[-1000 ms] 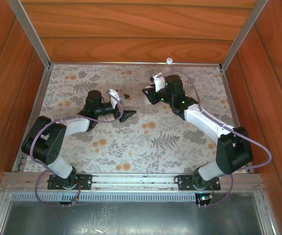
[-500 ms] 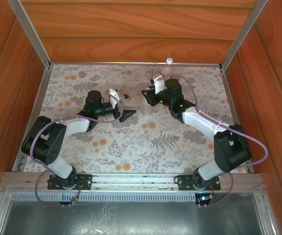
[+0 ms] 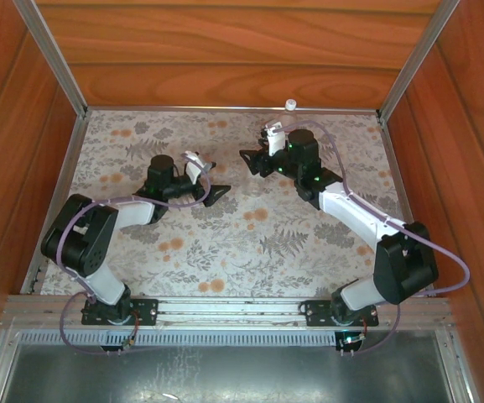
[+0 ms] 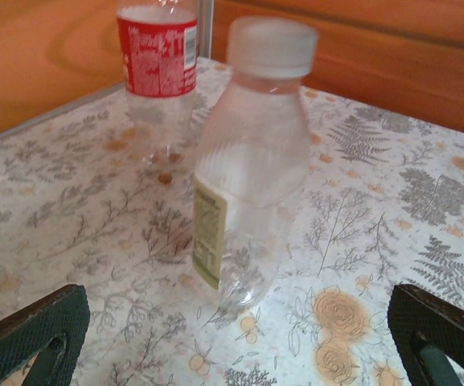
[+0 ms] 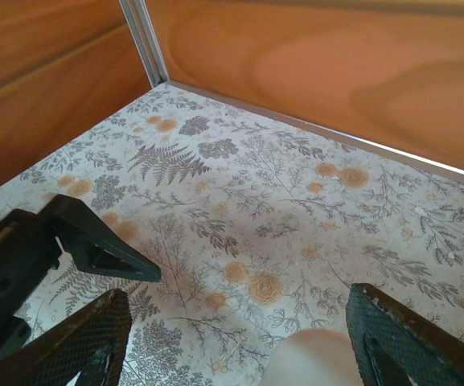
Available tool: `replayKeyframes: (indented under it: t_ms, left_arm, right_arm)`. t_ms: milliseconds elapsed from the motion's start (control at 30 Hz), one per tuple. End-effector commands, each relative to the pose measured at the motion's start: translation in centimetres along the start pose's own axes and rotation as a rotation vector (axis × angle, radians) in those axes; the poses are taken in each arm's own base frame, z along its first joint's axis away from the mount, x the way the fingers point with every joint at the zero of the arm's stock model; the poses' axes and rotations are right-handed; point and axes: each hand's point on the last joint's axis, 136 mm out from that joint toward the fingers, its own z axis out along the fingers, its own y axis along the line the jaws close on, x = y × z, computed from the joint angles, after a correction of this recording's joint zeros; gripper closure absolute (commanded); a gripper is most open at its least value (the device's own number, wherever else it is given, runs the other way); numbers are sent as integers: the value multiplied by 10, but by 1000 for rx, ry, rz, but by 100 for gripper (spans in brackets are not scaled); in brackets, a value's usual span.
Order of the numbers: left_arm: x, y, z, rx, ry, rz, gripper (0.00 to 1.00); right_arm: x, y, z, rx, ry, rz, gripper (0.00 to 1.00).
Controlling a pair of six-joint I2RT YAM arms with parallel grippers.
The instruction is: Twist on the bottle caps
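The flowered cloth [image 3: 225, 243] covers my whole table, boxed in by wooden walls [image 3: 225, 50]. My left arm [image 3: 116, 218] and right arm [image 3: 351, 206] reach toward its far middle, their pincers facing each other, near but apart.

The pale-label bottle [image 4: 252, 177] stands upright on the cloth ahead of my left pincer [image 3: 219, 176], which is released and spread wide, both fingers clear of the plastic. Behind it, closer to the wall, the red-label bottle [image 4: 158, 64] stands upright too, its top cut off in my left wrist view.

My right pincer [image 5: 240, 305] is released, fingers apart, nothing gripped. Low between them is a blurred white round top [image 5: 312, 358], just beside one finger; I cannot tell whether they touch.

The pale-label bottle wears its white cap [image 4: 272, 47], level on the neck. From above, another small white cap [image 3: 290, 104] shows at the cloth's far edge, against the back wall.
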Motion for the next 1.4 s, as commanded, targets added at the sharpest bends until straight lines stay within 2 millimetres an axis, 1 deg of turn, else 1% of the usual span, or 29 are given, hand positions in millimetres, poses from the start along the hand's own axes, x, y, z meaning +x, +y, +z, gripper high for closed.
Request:
replayKeyframes:
  t_ms: [0, 100, 200, 300, 400, 533, 667, 733, 800, 900, 933, 1000, 1067, 1167, 1233, 1300, 1333, 1367]
  left_arm:
    - [1, 14, 4, -30, -2, -10, 0]
    - [7, 16, 5, -33, 9, -5, 0]
    - [6, 18, 2, -45, 5, -2, 0]
    - [4, 21, -3, -58, 1, -7, 0]
    - [4, 26, -11, -77, -3, -16, 0]
    - [3, 36, -23, -129, -10, -21, 0]
    - [1, 44, -29, -153, -17, -24, 0]
    - [0, 50, -33, -177, -20, -29, 0]
    - [0, 59, -41, -222, -22, -31, 0]
    - [-2, 83, -65, -365, -33, -32, 0]
    - [-3, 93, -77, -441, -35, -31, 0]
    - [-3, 111, -102, -596, -36, -30, 0]
    - [2, 126, -133, -758, -26, -38, 0]
    - [15, 137, -168, -939, 45, -23, 0]
    - [30, 142, -185, -1028, 107, -34, 0]
    - [45, 151, -200, -1100, 156, -47, 0]
    - [52, 157, -208, -1141, 157, -91, 0]
    - [61, 159, -210, -1141, 160, -129, 0]
  right_arm:
    - [-8, 1, -6, -4, -10, -4, 25]
    - [-6, -2, -5, 12, -10, -1, 24]
    - [-5, -9, -7, 44, -13, -3, 23]
    - [-10, -19, -15, 74, -38, 7, 21]
    - [-15, -27, -27, 89, -58, 13, 16]
    - [-26, -34, -52, 112, -99, 15, 11]
    - [-31, -38, -72, 123, -117, 20, 10]
    - [-30, -49, -83, 173, -135, 50, 10]
    - [-23, -66, -96, 243, -151, 87, 10]
    - [-4, -100, -116, 400, -173, 125, 10]
    - [5, -110, -121, 449, -167, 118, 10]
    - [24, -132, -128, 568, -128, 99, 5]
    - [43, -150, -134, 668, -108, 88, 4]
    - [72, -175, -141, 793, -75, 88, 3]
    - [88, -187, -142, 834, -56, 97, 3]
    - [105, -201, -143, 869, -48, 118, 3]
    - [115, -209, -142, 884, -41, 125, 3]
    - [124, -215, -141, 897, -21, 122, 3]
